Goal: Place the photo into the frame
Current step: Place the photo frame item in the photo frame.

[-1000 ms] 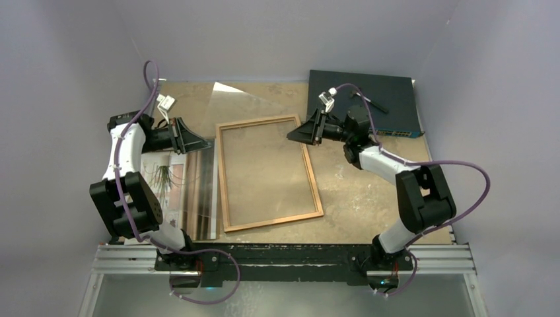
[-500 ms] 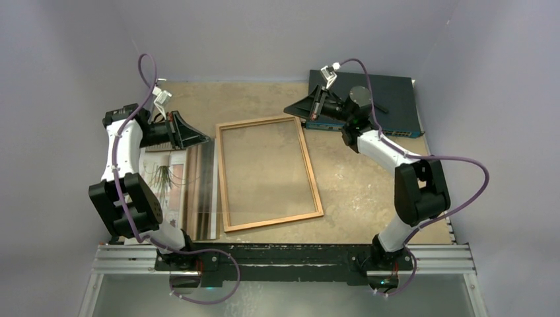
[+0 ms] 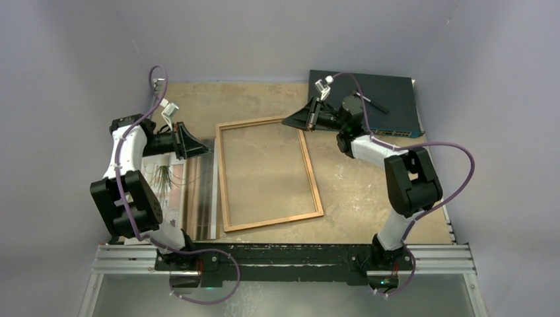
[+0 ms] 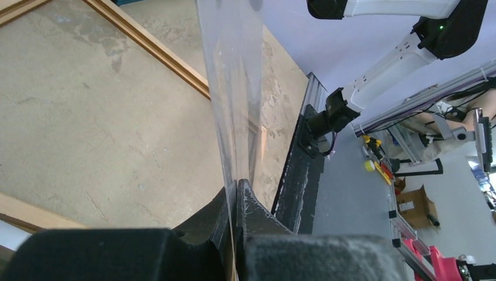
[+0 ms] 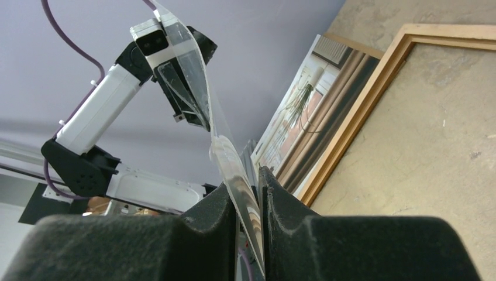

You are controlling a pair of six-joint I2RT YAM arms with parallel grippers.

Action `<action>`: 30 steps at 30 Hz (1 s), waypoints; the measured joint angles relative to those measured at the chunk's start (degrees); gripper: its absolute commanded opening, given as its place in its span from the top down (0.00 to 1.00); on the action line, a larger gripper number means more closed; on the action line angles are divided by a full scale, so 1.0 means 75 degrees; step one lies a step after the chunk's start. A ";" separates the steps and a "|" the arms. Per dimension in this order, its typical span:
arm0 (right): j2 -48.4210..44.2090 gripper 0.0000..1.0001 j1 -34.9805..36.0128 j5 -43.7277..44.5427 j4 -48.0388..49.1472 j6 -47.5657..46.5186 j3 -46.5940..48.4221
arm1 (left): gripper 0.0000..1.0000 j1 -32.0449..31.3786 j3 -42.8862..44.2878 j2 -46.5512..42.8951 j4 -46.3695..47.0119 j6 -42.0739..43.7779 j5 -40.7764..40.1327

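The orange-brown wooden frame point(image 3: 267, 173) lies flat in the middle of the table, with bare table showing inside it. The photo point(image 3: 198, 195), striped brown and beige, lies face up left of the frame, partly under my left arm. My left gripper point(image 3: 206, 150) is shut on one edge of a clear sheet point(image 4: 231, 88), which stands up from its jaws. My right gripper point(image 3: 288, 122) hovers at the frame's far right corner. Its fingers are closed on the sheet's other edge point(image 5: 234, 167). Neither gripper touches the photo point(image 5: 310, 111) or the frame point(image 5: 374, 88).
A dark flat electronics box point(image 3: 376, 99) lies at the back right, just behind my right wrist. The black base rail point(image 3: 284, 254) runs along the near table edge. Pale lavender walls enclose the table on three sides.
The right gripper has closed on the clear sheet's edge, lifted toward the back, then settled by the frame's far right corner. The left gripper has kept its grip and barely shifted.
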 measured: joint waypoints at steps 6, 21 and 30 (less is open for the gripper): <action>0.0303 0.82 0.0000 -0.0009 0.0498 0.0233 0.0038 | 1.00 0.0000 -0.0006 -0.0032 0.0006 0.0090 -0.0023; 0.0618 0.83 0.0044 -0.0017 0.0784 0.0475 0.0953 | 1.00 0.0009 0.0204 -0.0064 0.0009 0.0082 -0.0020; 0.0726 0.79 0.0090 0.0006 0.1067 0.0513 0.0609 | 1.00 0.0015 -0.0006 -0.0119 0.0012 0.0093 -0.0172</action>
